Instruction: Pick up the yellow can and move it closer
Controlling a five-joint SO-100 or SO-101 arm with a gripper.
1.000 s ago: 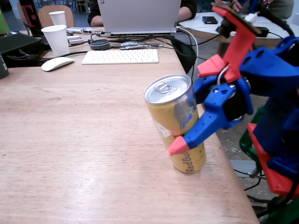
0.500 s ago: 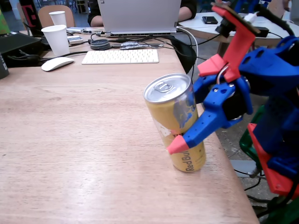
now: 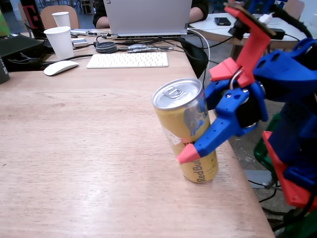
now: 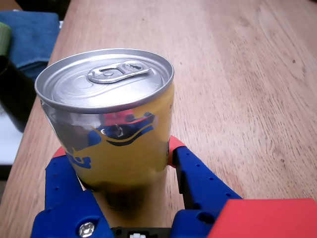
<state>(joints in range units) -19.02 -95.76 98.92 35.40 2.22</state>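
The yellow can has a silver pull-tab top and dark lettering. In the fixed view it stands close to the right edge of the wooden table, leaning with its top to the left. Whether its base touches the wood I cannot tell. My blue gripper reaches in from the right and is shut on the can's lower body. One red-tipped finger crosses the can's front; the other is hidden behind it. In the wrist view the can fills the centre, and the gripper presses on both its sides.
At the table's far end are two white paper cups, a white mouse, a keyboard and a laptop. The table's right edge runs just beside the can. A blue cloth lies off the table in the wrist view.
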